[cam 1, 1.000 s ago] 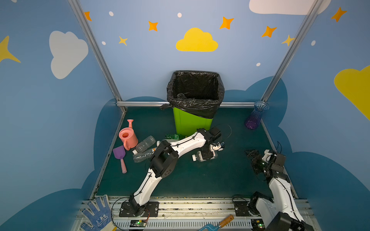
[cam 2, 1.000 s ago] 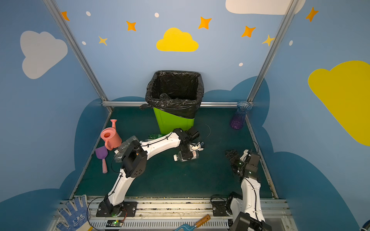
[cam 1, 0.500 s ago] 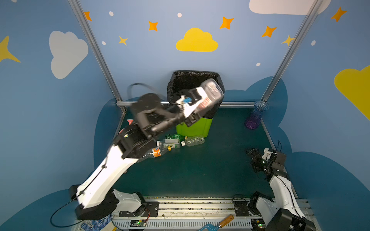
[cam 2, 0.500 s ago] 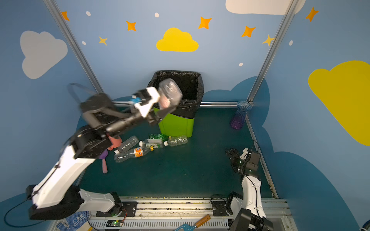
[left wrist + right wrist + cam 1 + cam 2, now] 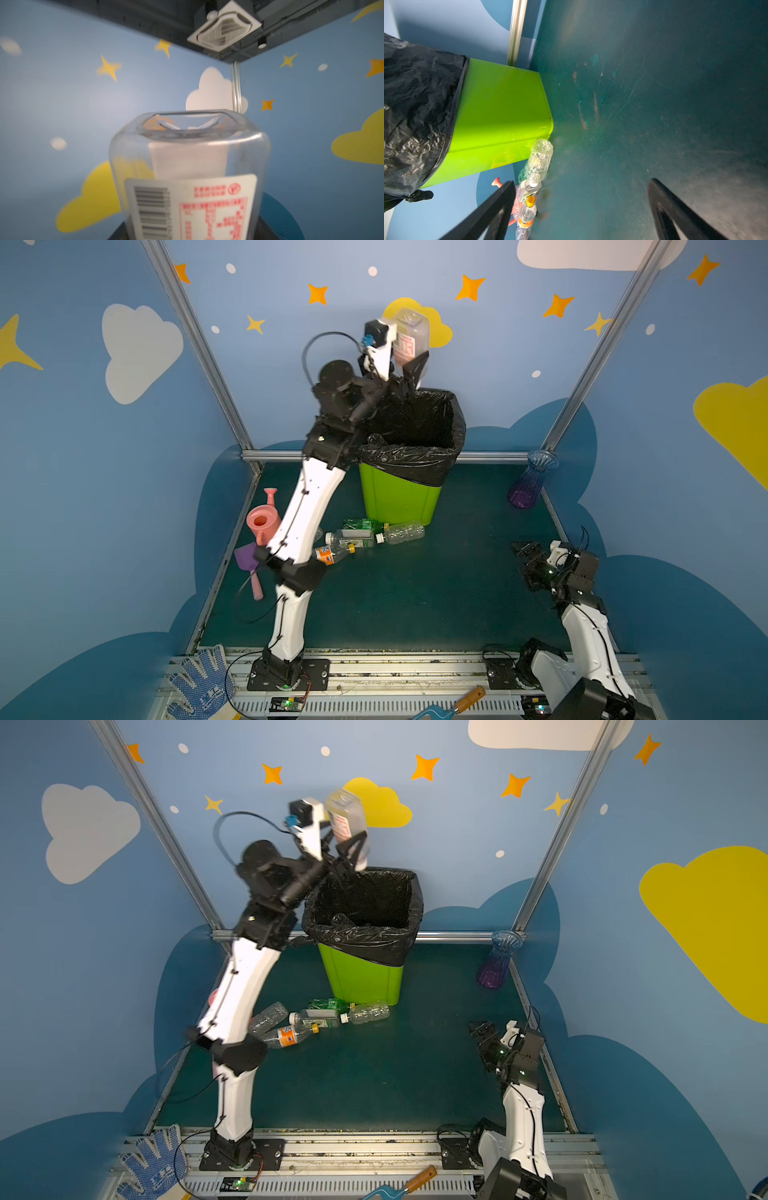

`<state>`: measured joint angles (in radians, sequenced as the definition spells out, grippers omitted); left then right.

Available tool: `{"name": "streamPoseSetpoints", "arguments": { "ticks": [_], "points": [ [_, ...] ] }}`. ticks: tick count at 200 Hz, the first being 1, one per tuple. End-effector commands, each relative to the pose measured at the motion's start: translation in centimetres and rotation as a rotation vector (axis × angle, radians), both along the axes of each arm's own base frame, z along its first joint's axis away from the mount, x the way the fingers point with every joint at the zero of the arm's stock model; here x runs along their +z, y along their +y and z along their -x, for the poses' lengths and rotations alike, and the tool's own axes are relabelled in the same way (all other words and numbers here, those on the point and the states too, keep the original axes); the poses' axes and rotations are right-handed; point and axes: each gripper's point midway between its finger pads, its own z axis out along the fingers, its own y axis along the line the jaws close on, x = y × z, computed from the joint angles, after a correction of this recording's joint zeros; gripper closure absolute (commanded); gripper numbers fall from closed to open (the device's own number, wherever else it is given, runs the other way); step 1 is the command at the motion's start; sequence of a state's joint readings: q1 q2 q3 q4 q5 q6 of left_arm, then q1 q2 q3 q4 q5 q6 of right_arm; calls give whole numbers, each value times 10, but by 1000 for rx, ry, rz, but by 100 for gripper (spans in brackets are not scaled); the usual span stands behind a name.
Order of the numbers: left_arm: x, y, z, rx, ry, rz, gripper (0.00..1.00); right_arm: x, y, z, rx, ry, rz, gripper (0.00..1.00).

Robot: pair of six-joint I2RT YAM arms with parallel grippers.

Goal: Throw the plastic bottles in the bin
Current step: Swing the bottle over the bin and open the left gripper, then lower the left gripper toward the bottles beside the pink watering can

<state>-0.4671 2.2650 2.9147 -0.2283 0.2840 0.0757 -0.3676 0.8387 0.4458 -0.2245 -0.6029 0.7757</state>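
High over the near-left corner of the bin (image 5: 399, 497) (image 5: 361, 977), my left gripper (image 5: 405, 360) (image 5: 347, 844) points up. A clear square plastic bottle (image 5: 409, 337) (image 5: 347, 824) (image 5: 187, 158) with a white, red-printed label stands bottom-up between its jaws; blur hides whether they still press it. Several plastic bottles lie before the bin: a clear one (image 5: 401, 532) (image 5: 539, 158), a green one (image 5: 357, 524), an orange-labelled one (image 5: 332, 553) (image 5: 526, 218). At the right my right gripper (image 5: 523, 549) (image 5: 581, 181) rests low, open and empty.
A pink watering can (image 5: 262, 520) and a purple shovel (image 5: 247, 558) lie by the left wall. A blue-purple vase (image 5: 530, 485) stands in the far right corner. A glove (image 5: 199, 684) and a wooden-handled trowel (image 5: 457, 701) lie on the front rail.
My left arm has lifted the square bottle off the floor and swung it up, now higher above the bin. The right arm has moved only slightly.
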Motion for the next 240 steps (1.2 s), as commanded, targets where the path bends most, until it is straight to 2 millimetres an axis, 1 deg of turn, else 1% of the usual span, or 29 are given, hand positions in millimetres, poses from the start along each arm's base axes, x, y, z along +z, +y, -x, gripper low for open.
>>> {"name": "streamPoseSetpoints", "arguments": {
  "ticks": [1, 11, 13, 16, 31, 53, 69, 71, 72, 74, 77, 78, 79, 93, 103, 104, 116, 126, 144, 155, 170, 178, 181, 192, 203, 214, 226, 234, 240],
  "points": [
    [3, -1, 19, -91, 123, 80, 17, 11, -3, 5, -4, -24, 53, 2],
    [20, 5, 29, -72, 75, 91, 2, 10, -4, 7, -13, -28, 63, 2],
    [23, 6, 31, -66, 66, 89, 0, 9, -4, 7, -13, -27, 63, 2],
    [25, 6, 33, -57, 57, 83, 0, 8, -4, 7, -13, -28, 63, 2],
    [43, 11, 54, -31, 5, 50, 0, 3, -3, 7, -17, -21, 45, 2],
    [51, 16, 76, -11, -8, 9, 0, -7, -1, 4, -23, -6, -7, 3],
    [42, 18, 86, 9, -2, -31, 0, -9, 3, 0, -2, -1, -40, 3],
    [45, 19, 91, 9, -13, -30, 0, -8, 4, -1, 1, -3, -43, 3],
    [40, 18, 90, 8, -5, -38, 0, -8, 4, -1, 3, -3, -45, 3],
    [38, 19, 90, 10, -6, -41, 0, -8, 4, -2, 5, -1, -49, 3],
    [35, 24, 89, 40, -1, -36, 0, -9, 5, -3, 10, 1, -53, 3],
    [38, 26, 91, 46, -9, -31, 0, -8, 5, -3, 12, 0, -54, 3],
    [33, 24, 89, 49, -2, -37, 0, -8, 5, -3, 13, 0, -55, 3],
    [15, 41, 94, 112, 2, -19, 0, -8, 8, -7, 34, 1, -65, 3],
    [0, 57, 101, 167, 11, -1, 0, -9, 10, -9, 43, 7, -72, 3],
    [2, 59, 103, 172, 7, 5, 0, -9, 10, -9, 45, 7, -72, 3],
    [-29, 80, 106, 247, 59, 12, 0, -8, 13, -12, 50, 6, -80, 3],
    [-53, 102, 109, 320, 122, 32, 0, -8, 18, -15, 57, 5, -85, 3],
    [-110, 147, 117, 463, 259, 85, 0, -10, 27, -20, 73, 12, -80, 3],
    [-144, 176, 127, 535, 338, 145, 0, -11, 35, -23, 89, 20, -72, 3],
    [-189, 200, 141, 605, 423, 127, 0, -14, 43, -28, 109, 35, -68, 3],
    [-216, 211, 147, 661, 479, 77, 0, -16, 47, -31, 120, 45, -73, 3],
    [-223, 216, 149, 684, 493, 60, 0, -17, 48, -32, 124, 48, -75, 3],
    [-260, 227, 157, 742, 577, -63, 0, -20, 51, -35, 135, 63, -84, 3],
    [-293, 235, 163, 784, 654, -193, 0, -23, 54, -37, 144, 76, -86, 3],
    [-326, 237, 169, 791, 736, -349, 0, -25, 56, -39, 153, 84, -86, 3],
    [-355, 247, 175, 834, 832, -479, 0, -28, 57, -40, 160, 96, -84, 3],
    [-368, 255, 179, 883, 888, -535, 0, -29, 56, -42, 163, 103, -82, 3],
    [-376, 262, 182, 925, 938, -543, 0, -29, 57, -43, 167, 105, -79, 3]
  ]
}}
